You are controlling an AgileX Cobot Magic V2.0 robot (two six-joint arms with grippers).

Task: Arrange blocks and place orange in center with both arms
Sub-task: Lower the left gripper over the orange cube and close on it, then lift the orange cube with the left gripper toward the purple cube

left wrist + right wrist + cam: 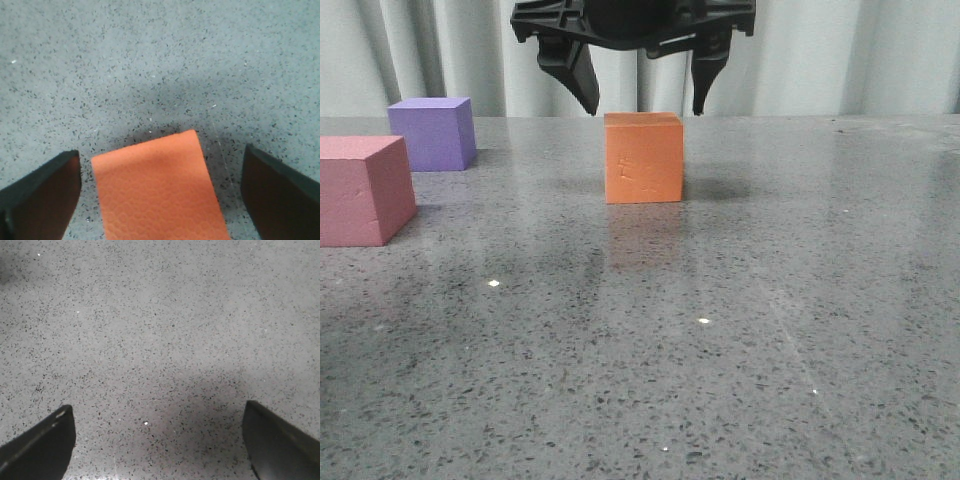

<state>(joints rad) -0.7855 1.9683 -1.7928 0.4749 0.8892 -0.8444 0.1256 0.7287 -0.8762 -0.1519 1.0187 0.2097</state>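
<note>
Orange cube (643, 158) sits on the desk (740, 300) right below the left gripper (645, 105), jaws released and straddling it. Drop straight down, stay centred (right gripper (160, 450) gapes over bare desk).

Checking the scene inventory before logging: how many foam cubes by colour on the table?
Orange matte foam cube: 1
Purple matte foam cube: 1
Pink-red matte foam cube: 1
Total: 3 cubes on the grey speckled table.
</note>
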